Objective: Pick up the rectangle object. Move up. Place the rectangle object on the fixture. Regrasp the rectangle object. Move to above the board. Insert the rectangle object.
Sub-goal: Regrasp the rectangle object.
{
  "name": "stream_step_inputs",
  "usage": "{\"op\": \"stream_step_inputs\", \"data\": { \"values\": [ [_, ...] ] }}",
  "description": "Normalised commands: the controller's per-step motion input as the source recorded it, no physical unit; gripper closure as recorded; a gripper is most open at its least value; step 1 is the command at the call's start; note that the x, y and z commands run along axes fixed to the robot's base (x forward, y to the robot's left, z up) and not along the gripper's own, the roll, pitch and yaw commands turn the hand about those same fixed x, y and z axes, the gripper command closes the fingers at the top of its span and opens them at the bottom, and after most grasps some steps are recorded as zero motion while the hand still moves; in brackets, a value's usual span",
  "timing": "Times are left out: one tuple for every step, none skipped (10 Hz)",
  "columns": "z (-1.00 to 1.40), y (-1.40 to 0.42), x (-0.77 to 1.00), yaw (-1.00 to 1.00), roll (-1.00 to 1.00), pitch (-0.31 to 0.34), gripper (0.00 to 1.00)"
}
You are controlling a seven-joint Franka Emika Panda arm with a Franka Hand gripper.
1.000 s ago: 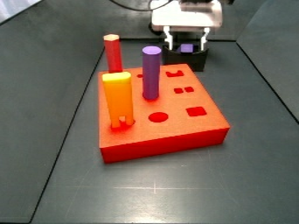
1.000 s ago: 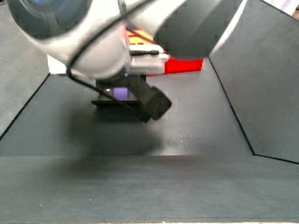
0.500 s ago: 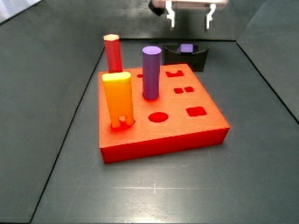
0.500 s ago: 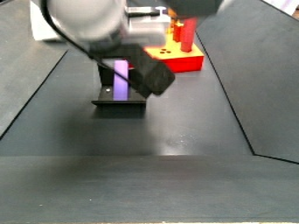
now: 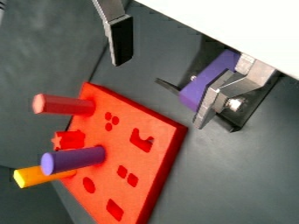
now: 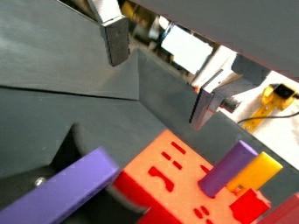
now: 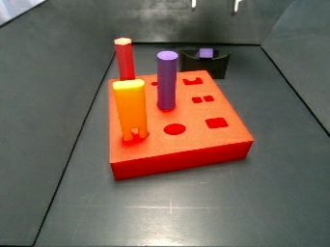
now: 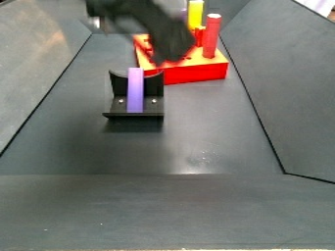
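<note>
Board (image 7: 194,135): large red slab on the dark floor, shaped holes in its top face, also seen in a side view (image 8: 197,69) and in both wrist views (image 5: 128,157) (image 6: 176,175). Four pegs stand upright in it: a short red star-shaped one, a red cylinder (image 7: 123,60) at the far corner, a yellow-orange square post (image 7: 127,108) at the near corner, and a taller purple cylinder (image 7: 167,80) between them, nearer the middle of the slab. Round and square holes toward the near edge are open.

Fixture (image 8: 135,110): black bracket on the floor, near the board but apart from it; in a side view (image 7: 206,63) it sits just behind the board's far edge.

Rectangle object (image 8: 135,88): purple flat-sided bar resting on the fixture, lying aslant across the bracket, one end over its back. Nothing grips it. In a side view only its top shows (image 7: 206,52); it also appears in both wrist views (image 5: 212,75) (image 6: 65,192).

Gripper (image 5: 163,74): raised well above the fixture, only its fingertips reaching into the top edge of a side view (image 7: 214,4). Jaws spread wide, nothing between them; both silver fingers (image 5: 119,39) show clear of the bar, same in a wrist view (image 6: 158,70).
</note>
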Motion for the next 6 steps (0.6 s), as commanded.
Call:
{"op": "stream_step_inputs", "data": {
  "values": [
    [0.48,-0.53,-0.13,0.02,1.00,0.018,0.00],
    [0.28,-0.38,-0.11,0.02,1.00,0.013,0.00],
    [0.14,-0.27,-0.09,0.02,1.00,0.012,0.00],
    [0.03,-0.07,-0.04,0.02,1.00,0.010,0.00],
    [0.00,0.01,-0.02,0.02,1.00,0.009,0.00],
    [-0.01,0.00,-0.02,0.02,1.00,0.005,0.00]
  ]
}}
